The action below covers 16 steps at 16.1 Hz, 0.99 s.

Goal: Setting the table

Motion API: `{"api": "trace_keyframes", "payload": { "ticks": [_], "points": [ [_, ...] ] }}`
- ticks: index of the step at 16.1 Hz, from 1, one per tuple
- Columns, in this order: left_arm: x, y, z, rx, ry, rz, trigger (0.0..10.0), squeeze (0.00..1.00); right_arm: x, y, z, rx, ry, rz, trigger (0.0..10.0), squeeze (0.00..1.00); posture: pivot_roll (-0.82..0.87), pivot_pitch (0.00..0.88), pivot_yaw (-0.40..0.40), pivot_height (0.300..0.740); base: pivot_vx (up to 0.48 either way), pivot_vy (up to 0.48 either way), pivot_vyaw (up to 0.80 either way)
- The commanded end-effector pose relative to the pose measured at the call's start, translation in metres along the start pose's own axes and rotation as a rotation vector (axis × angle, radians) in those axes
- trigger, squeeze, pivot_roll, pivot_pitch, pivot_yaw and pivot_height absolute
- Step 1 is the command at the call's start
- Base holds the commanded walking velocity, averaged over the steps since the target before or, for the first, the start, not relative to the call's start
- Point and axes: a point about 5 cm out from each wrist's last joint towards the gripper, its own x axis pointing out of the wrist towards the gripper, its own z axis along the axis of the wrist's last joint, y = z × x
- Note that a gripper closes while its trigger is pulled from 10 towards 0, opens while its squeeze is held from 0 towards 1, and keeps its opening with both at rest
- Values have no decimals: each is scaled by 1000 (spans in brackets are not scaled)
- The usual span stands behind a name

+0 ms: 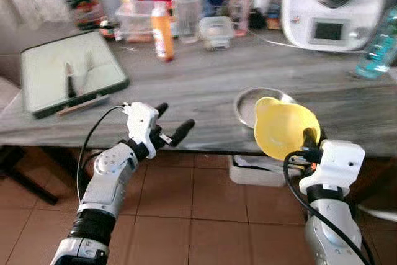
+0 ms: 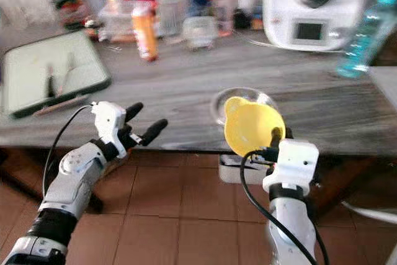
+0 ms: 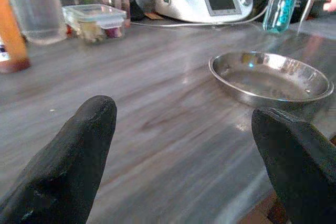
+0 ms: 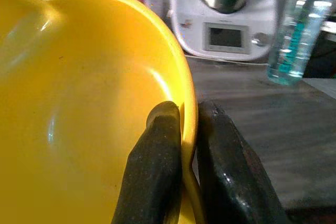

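Right gripper point(image 1: 308, 138): fingers point(image 4: 157, 177) pinched together on the rim of the yellow bowl point(image 1: 284, 127), one finger inside the wall, one outside. Bowl held tilted, above the near edge of the grey table point(image 1: 205, 85), open side facing the camera. It overlaps the near right part of the metal plate point(image 3: 270, 77) in the head views; contact between bowl and plate cannot be judged.

Left gripper point(image 1: 172, 123): fingers spread wide apart, nothing between them, at the table's near edge, to the left of the plate and clear of it.

Mid-table, left: green tray point(image 1: 68, 72) with a small dark utensil lying on it.

Far side: orange bottle point(image 1: 162, 32), clear lidded container point(image 1: 216, 31), white kitchen machine point(image 1: 329, 7), blue-tinted water bottle point(image 1: 378, 44) at right.
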Motion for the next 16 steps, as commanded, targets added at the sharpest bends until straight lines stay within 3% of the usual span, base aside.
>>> {"api": "trace_keyframes", "payload": {
  "ticks": [1, 11, 16],
  "points": [
    [-3, 1, 1, -4, 0, -5, 10000, 0, 1, -1, 5, 4, -20, -12, 10000, 0, 16, 46, 50, 740, 240, 0, 0],
    [-4, -7, -1, -24, 1, -50, 10000, 0, 1, -2, 5, -6, -18, -9, 10000, 0, 15, 47, 43, 740, 287, 0, 0],
    [-5, -13, 5, -42, 11, -167, 10000, 0, 3, -1, 5, -3, -18, -6, 10000, 0, 21, 48, 36, 740, 0, 0, 0]
  ]
}}
